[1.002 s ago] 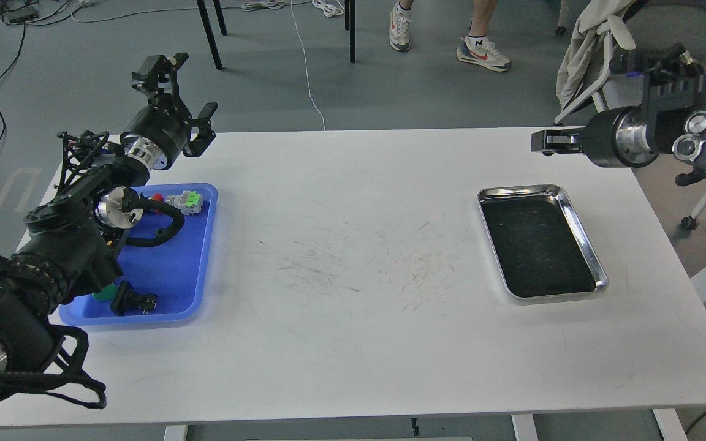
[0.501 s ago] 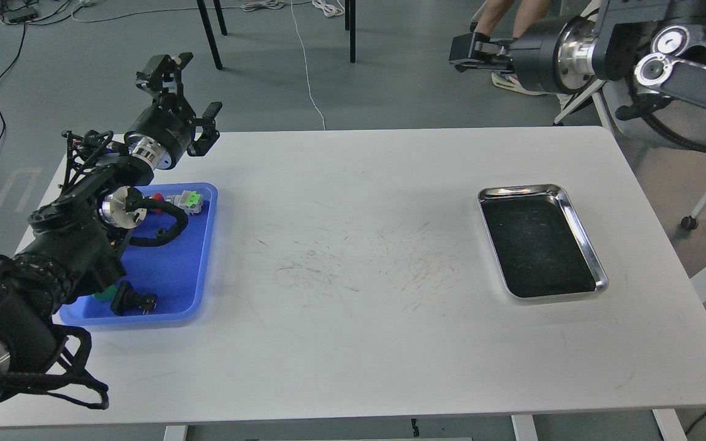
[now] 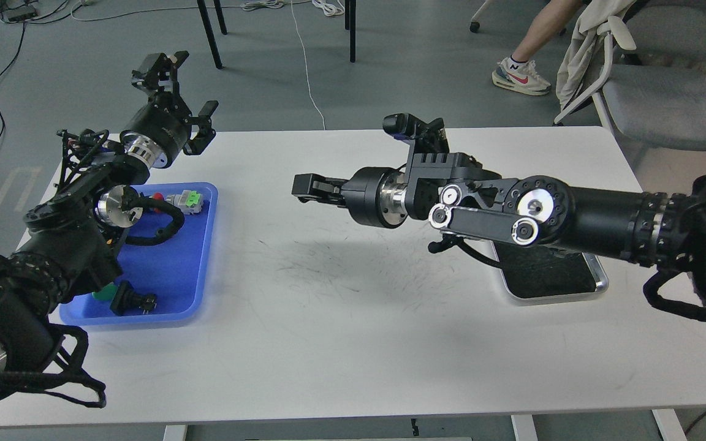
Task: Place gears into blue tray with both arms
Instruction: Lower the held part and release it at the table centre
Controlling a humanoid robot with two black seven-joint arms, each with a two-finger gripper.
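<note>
The blue tray (image 3: 172,269) lies at the table's left, partly under my left arm. The gears are the small parts lying in the blue tray. My left gripper (image 3: 184,89) is raised beyond the tray's far end, over the table's back left corner, open with nothing between its fingers. My right arm reaches in from the right across the table's middle. My right gripper (image 3: 299,184) points left toward the blue tray, well to its right and above the tabletop. Its fingers lie together, shut, and I see nothing in them.
The blue tray holds a grey and green gear (image 3: 185,201), a red one (image 3: 157,197), a green one (image 3: 104,294) and a black one. A steel tray (image 3: 573,278) at the right is largely covered by my right arm. A chair (image 3: 647,92) and a person's leg (image 3: 534,49) are behind the table.
My right arm has swung from beyond the table's far right corner down and left, over the steel tray to the table's middle. The left arm has barely moved.
</note>
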